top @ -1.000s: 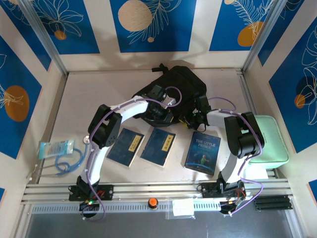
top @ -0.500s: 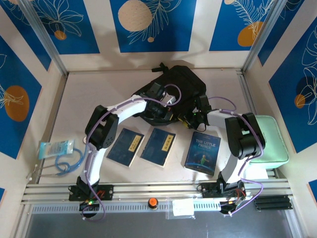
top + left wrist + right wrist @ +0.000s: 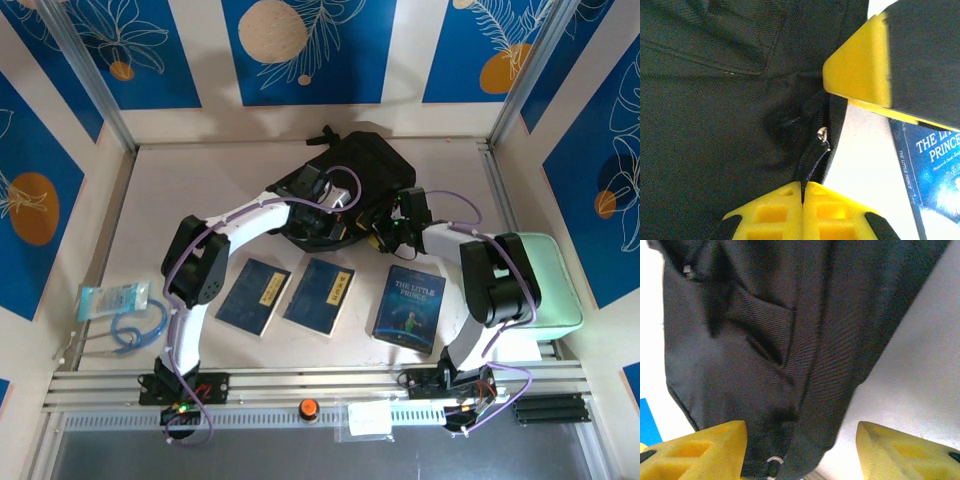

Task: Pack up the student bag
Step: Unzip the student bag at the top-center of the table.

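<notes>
The student bag [image 3: 355, 170], black fabric, lies at the back middle of the table. My left gripper [image 3: 335, 226] sits at its near edge. In the left wrist view that gripper [image 3: 803, 186] is shut on the bag's black zip pull [image 3: 812, 157], just below the small metal ring [image 3: 823, 133]. My right gripper [image 3: 386, 233] is close by on the right, one yellow finger [image 3: 860, 70] showing in the left wrist view. In its own view the right gripper [image 3: 802, 447] is open, with the bag's corner [image 3: 790, 390] between the fingers and bare table beside the right finger [image 3: 910, 450].
Two dark blue books [image 3: 254, 296] [image 3: 320, 294] and The Little Prince book [image 3: 410, 305] lie in a row in front of the bag. A mint-green case [image 3: 548, 282] sits at the right edge. A plastic pouch with a blue cable [image 3: 118, 308] is at the left.
The right gripper's jaws have spread apart and it has moved up toward the bag. The left gripper, shut on the zip pull, has shifted slightly back.
</notes>
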{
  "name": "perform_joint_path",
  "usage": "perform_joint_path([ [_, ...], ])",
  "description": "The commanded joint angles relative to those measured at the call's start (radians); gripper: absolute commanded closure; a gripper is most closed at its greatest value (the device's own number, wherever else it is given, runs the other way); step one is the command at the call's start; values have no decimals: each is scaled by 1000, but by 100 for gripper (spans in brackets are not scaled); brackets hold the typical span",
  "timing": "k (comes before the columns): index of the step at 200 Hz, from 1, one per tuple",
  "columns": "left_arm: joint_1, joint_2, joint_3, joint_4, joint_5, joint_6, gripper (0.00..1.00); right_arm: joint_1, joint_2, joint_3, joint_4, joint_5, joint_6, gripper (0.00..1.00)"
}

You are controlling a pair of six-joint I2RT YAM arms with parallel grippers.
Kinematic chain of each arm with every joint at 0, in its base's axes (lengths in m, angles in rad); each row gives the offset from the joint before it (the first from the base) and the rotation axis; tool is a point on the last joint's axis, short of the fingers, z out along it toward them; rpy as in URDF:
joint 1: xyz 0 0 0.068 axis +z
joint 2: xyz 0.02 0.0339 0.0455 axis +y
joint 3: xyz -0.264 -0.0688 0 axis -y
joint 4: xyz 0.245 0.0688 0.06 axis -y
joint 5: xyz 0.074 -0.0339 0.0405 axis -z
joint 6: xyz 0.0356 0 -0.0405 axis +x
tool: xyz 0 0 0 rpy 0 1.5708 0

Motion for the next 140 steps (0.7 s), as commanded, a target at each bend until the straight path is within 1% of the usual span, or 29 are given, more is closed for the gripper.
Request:
perform_joint_path([
  [1, 0, -45, -17, -37, -35, -26, 100, -3, 36, 59, -74, 14, 18, 50],
  [13, 1, -48, -17, -51, -46, -24, 100, 1, 47, 85, -139, 65, 9, 55],
  [27, 0, -50, -12, -73, -63, -19, 100, 5, 50, 89, -148, 102, 3, 60],
  [47, 1, -58, -10, -100, -87, -7, 100, 5, 59, 98, -151, 126, -4, 72],
  [61, 0, -67, -5, -130, -124, 8, 100, 3, 67, 109, -154, 129, -18, 82],
  [72, 1, -77, 5, -172, -165, 38, 100, 3, 75, 122, -166, 139, -23, 84],
  [95, 2, -108, 19, -290, -309, 121, 100, 3, 78, 133, -176, 157, -25, 86],
  [113, 4, -139, -2, -335, -352, 172, 100, 5, 79, 144, -183, 161, -32, 87],
  [140, 4, -175, -31, -371, -404, 199, 100, 4, 81, 160, -191, 163, -49, 87],
])
